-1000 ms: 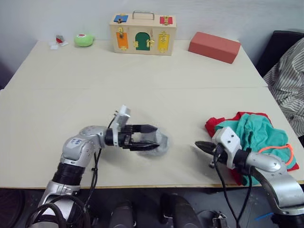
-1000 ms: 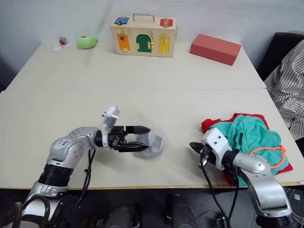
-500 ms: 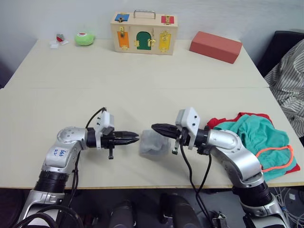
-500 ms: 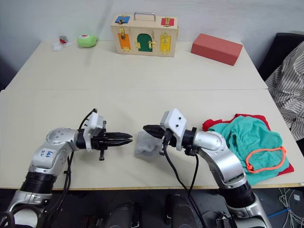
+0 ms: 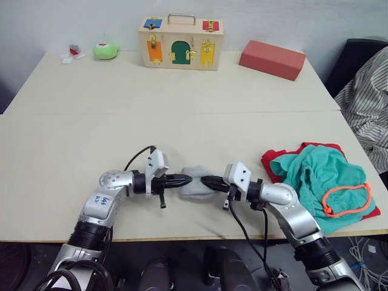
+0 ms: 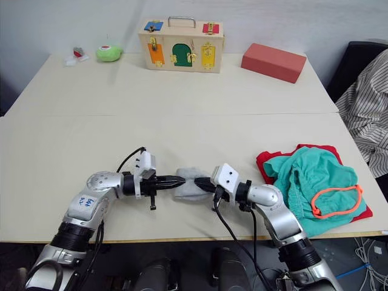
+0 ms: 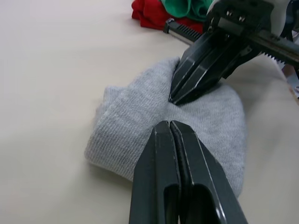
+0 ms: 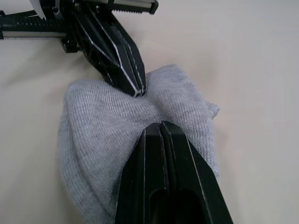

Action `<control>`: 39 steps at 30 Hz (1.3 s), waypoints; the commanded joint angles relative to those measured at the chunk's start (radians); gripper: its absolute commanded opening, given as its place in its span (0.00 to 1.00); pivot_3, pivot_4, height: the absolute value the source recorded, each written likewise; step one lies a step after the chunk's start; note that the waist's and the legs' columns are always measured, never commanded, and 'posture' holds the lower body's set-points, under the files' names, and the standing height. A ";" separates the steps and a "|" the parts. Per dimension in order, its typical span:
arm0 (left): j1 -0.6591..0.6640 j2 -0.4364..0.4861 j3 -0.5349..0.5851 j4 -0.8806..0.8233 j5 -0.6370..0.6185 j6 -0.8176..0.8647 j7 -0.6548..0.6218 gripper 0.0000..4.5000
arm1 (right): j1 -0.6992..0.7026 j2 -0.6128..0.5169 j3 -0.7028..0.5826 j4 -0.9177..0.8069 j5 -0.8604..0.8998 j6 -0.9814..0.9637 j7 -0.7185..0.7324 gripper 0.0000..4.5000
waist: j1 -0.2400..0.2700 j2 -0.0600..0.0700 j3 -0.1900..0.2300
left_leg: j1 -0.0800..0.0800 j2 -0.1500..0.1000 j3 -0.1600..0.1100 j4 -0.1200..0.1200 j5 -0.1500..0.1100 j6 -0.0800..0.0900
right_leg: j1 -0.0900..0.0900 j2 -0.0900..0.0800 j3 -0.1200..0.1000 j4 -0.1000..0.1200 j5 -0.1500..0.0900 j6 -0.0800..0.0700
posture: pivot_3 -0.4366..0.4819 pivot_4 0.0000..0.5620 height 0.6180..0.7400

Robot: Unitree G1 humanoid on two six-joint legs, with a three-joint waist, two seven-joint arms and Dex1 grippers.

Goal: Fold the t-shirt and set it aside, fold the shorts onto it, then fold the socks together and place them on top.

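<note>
Both sets of fingers are pressed closed, tips meeting over the grey socks (image 7: pixel 140 135) from opposite sides. In the left wrist view the left gripper (image 7: pixel 169 127) shows its two black fingers shut flat together, the tip resting on the knit; the right gripper (image 8: pixel 161 126) looks the same in its own wrist view. Whether either tip has pinched a fold of cloth or merely presses on it I cannot tell, since no knit shows between the fingers.

The socks lie as one bunched, soft heap near the front edge of the counter (image 5: pixel 73 139), between the two arms. Just beside the right arm, toward the robot's right, the teal shorts (image 5: pixel 318 176) sit rumpled on top of the red t-shirt (image 5: pixel 276 159), with the orange drawstring looped near the counter's edge. Neither garment looks neatly folded, though they are stacked.

The step in hand seems to be folding the socks together. To do it well, one gripper should likely pin the heap while the other opens slightly, takes a true bite of one edge and draws it over, so the pair ends compact rather than dragged across the counter. With both tips so close, they risk knocking each other or only shoving the knit about. Once folded, the bundle needs a firm grip through both layers before it travels to the pile.

Far back stand a wooden latch box (image 5: pixel 180 42), a red block (image 5: pixel 271 59) and a green toy (image 5: pixel 105 51), well apart from the work.
</note>
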 commanded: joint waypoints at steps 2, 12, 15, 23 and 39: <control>0.019 0.018 -0.024 0.041 0.054 -0.056 -0.004 0.01 | 0.016 0.047 -0.050 0.032 0.038 -0.003 -0.032 0.00 | -0.001 0.000 0.000 | 0.001 0.000 0.000 0.000 0.000 0.000 | 0.000 0.000 0.000 0.000 0.000 0.000 | 0.48 0.27 1.00; 0.022 0.009 -0.004 0.058 0.037 -0.171 -0.045 0.01 | -0.007 0.108 -0.131 -0.010 0.151 0.205 -0.100 0.00 | 0.000 0.000 0.000 | 0.001 0.000 0.000 0.000 0.000 0.000 | 0.000 -0.001 0.001 0.001 0.000 0.000 | 0.48 0.27 1.00; -0.006 -0.006 0.008 0.056 0.013 -0.173 -0.053 0.01 | 0.006 0.104 -0.152 -0.085 0.220 0.277 -0.080 0.00 | 0.000 0.000 0.000 | 0.000 0.000 0.000 0.000 0.000 0.000 | 0.000 -0.001 0.001 0.001 0.000 0.000 | 0.48 0.27 1.00; -0.081 -0.004 -0.007 0.054 0.018 -0.189 -0.108 0.00 | 0.049 -0.077 -0.352 -0.394 0.649 0.859 -0.195 0.37 | 0.011 0.000 0.000 | -0.001 -0.001 -0.002 0.001 -0.001 0.002 | 0.000 -0.002 0.000 0.000 0.000 0.000 | 0.48 0.27 1.00; -0.067 -0.030 -0.023 0.179 0.084 -0.337 -0.100 0.00 | -0.149 0.139 -0.574 -0.143 1.000 1.533 -0.688 1.00 | 0.001 0.000 0.000 | -0.001 0.001 -0.003 -0.001 -0.002 0.005 | 0.000 -0.001 -0.001 0.000 0.000 -0.001 | 0.48 0.27 1.00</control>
